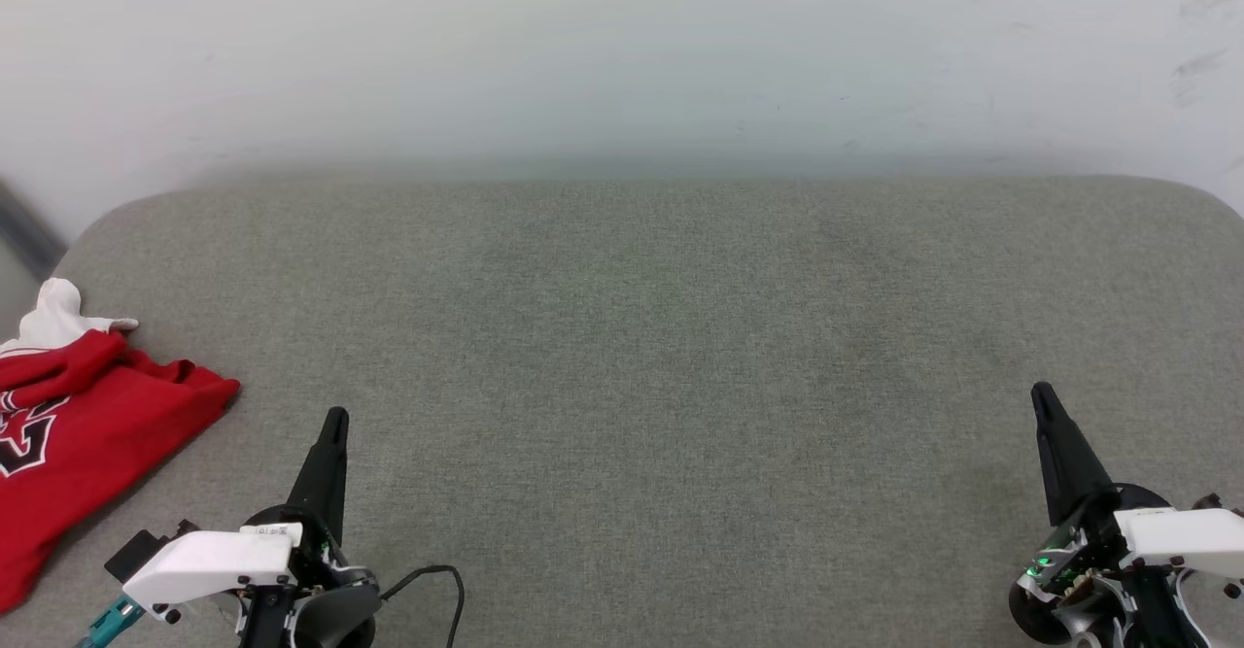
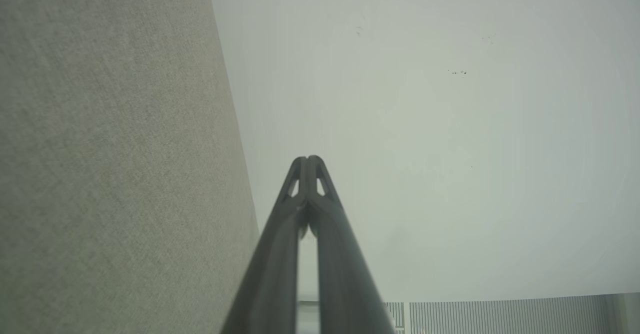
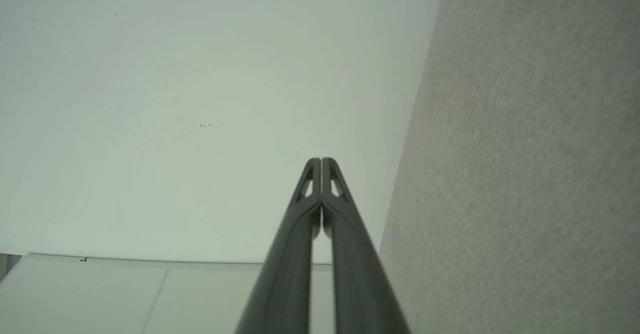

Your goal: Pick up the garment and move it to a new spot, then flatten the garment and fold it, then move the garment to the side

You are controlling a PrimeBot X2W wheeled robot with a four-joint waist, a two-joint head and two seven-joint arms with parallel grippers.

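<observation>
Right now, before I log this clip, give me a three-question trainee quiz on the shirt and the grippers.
1. True or false: the red jersey T-shirt lies spread flat at the middle of the grey padded surface.
2. The left gripper is: A) open; B) shut on the shirt; C) shut, holding nothing.
3. Which is nearer the T-shirt: the left one or the right gripper?
Key: 1 false, it lies crumpled at the surface's left edge; 2 C; 3 left.
</observation>
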